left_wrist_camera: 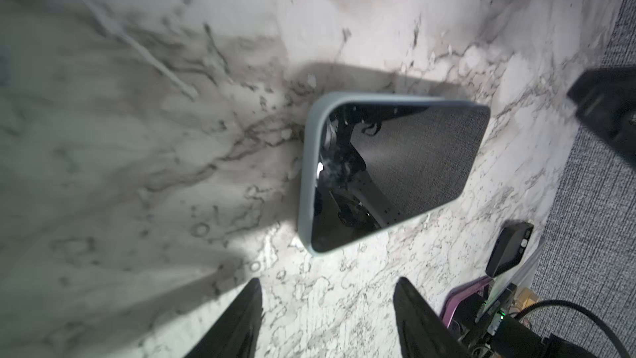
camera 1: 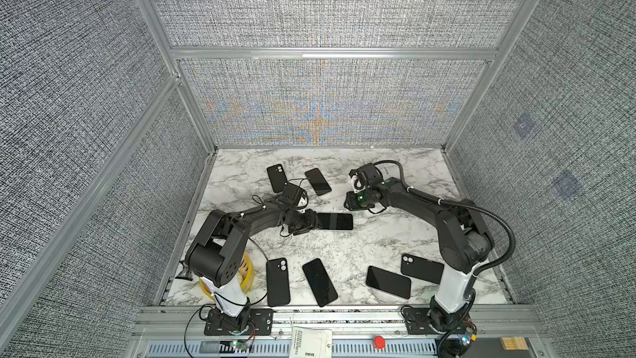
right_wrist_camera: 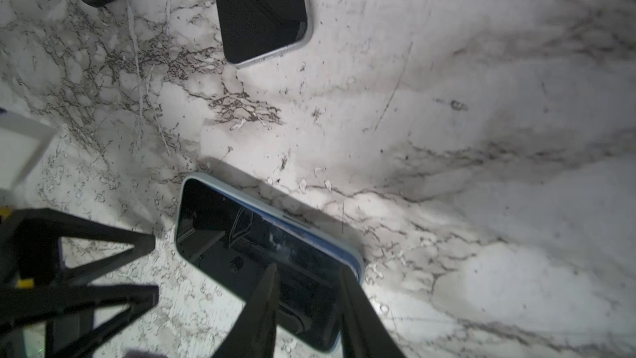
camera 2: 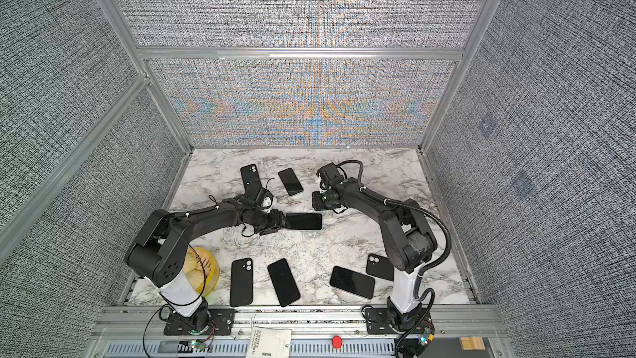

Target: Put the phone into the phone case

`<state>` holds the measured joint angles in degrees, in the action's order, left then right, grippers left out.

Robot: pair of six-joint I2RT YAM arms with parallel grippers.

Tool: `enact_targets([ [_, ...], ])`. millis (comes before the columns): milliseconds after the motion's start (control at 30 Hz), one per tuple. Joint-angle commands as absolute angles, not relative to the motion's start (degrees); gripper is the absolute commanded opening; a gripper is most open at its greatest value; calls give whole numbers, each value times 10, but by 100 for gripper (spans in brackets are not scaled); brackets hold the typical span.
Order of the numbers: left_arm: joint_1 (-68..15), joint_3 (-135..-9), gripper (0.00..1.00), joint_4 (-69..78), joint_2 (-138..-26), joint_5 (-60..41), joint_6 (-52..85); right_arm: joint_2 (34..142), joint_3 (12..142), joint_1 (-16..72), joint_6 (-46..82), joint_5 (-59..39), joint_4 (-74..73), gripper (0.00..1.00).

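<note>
The black phone [camera 1: 335, 221] sits in its pale blue case [left_wrist_camera: 306, 173] on the marble table [camera 1: 385, 235]. Left gripper [left_wrist_camera: 327, 282] and right gripper [right_wrist_camera: 308, 268] are open, empty. Lift both straight up, gently.

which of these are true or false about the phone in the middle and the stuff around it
1. The cased phone lies screen up on the marble table. True.
2. The left gripper clamps it. False: its jaws are open, clear of the phone.
3. A yellow container stands beside the left arm's base. True.
4. The far black case lies on top of the far phone. False: they lie side by side, apart.
</note>
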<state>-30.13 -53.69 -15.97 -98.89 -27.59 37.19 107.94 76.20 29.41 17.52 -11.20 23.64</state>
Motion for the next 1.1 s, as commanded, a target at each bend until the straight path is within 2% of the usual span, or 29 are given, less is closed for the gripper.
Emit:
enact_targets([
  [0,-320,-535,62,-148,-992,-287,383,1110,787,289,132,-135,229,35],
  [167,-336,-545,61,-128,-1009,-292,392,1147,800,283,123,-177,234,40],
  [333,-337,-562,60,-129,-1026,-291,387,1138,762,278,126,-211,220,47],
  [500,-337,-589,60,-125,-1052,-295,379,1128,722,277,132,-231,212,47],
  [833,-336,-652,60,-128,-1103,-294,368,1065,632,279,158,-244,197,45],
  [1067,-336,-680,59,-124,-1130,-302,365,1037,578,297,202,-260,161,36],
])
